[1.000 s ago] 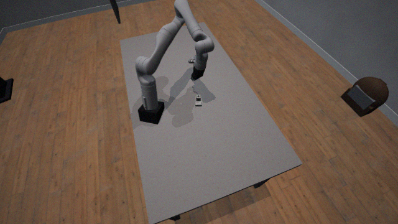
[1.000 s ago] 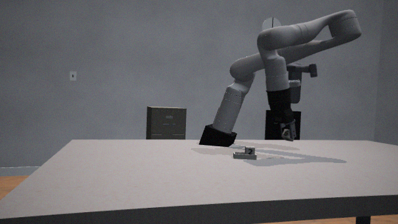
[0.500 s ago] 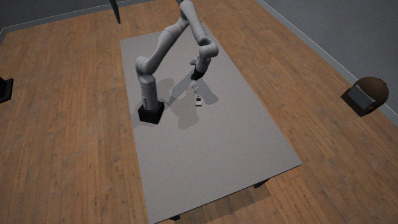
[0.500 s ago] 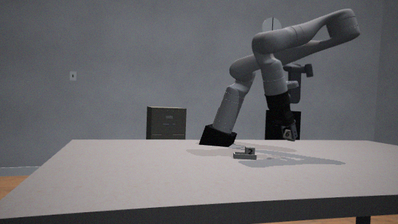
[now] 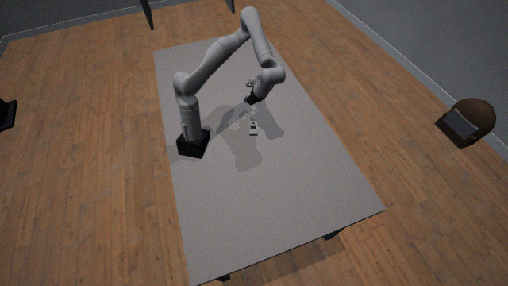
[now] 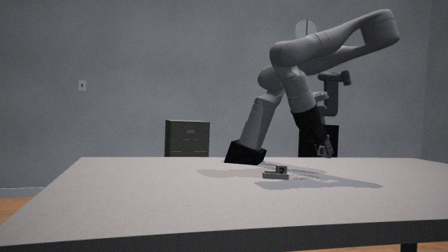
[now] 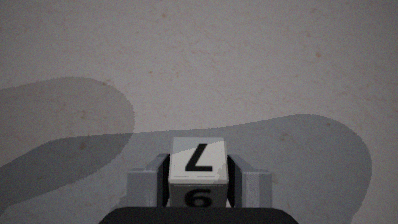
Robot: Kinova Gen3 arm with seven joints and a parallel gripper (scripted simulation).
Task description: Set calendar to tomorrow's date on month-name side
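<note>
Big gray wall (image 6: 140, 70) at back, small white switch (image 6: 82, 85) on it. Dark cabinet (image 6: 187, 138) behind pale table (image 5: 278, 191) (image 6: 175, 196) (image 7: 250, 65). Brown wood floor (image 5: 99, 179) (image 6: 14, 210). Round-backed brown chair (image 5: 476, 113) near side wall (image 5: 436, 40). Dim light, soft shadows.

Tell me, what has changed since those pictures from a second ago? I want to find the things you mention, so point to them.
The arm's wrist (image 5: 273, 75) (image 6: 297, 92) swung leftward in the exterior view, so the pincer (image 5: 247, 100) (image 6: 325, 151) (image 7: 198, 172) now leans more. The numbered cube (image 6: 321, 151) (image 7: 198, 156) tilted with it, nothing grabbed or released. The tray (image 5: 253, 133) (image 6: 270, 176) and the "2" cube (image 5: 253, 125) (image 6: 281, 170) stayed put.
</note>
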